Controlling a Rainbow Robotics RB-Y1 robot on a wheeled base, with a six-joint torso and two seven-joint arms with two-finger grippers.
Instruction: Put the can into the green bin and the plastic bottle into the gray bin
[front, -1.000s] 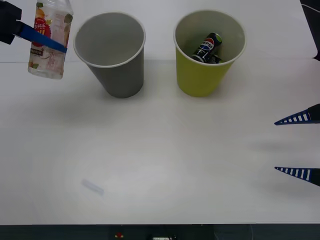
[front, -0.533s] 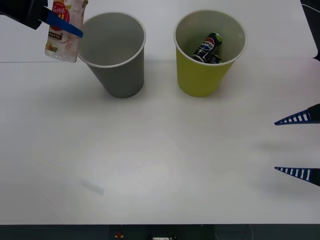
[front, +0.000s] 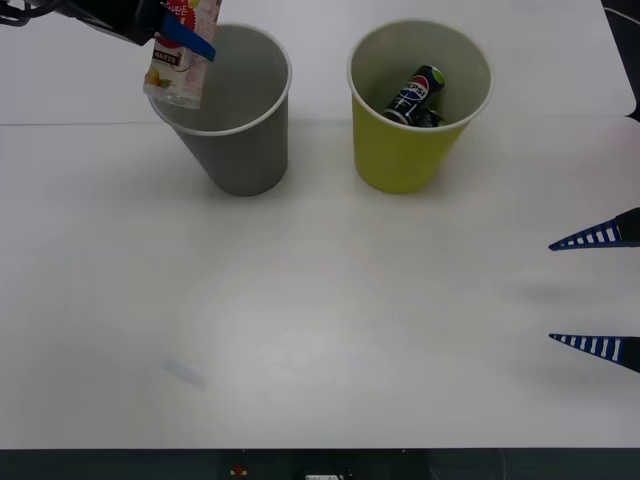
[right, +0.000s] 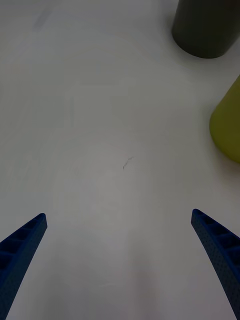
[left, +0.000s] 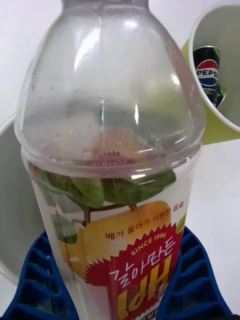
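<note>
My left gripper (front: 185, 35) clenched the plastic bottle (front: 181, 55) mid-label above the gray bin (front: 235, 150). It looked empty, light and crushable. My right gripper (front: 598, 292) rested open.

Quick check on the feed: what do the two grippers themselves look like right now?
Both have blue, ribbed, tapering fingers. The right gripper shows two pointed blue wedges with pale slots along them. The left gripper has a black body behind its blue finger, with lattice-like ribbing on the fingers.
</note>
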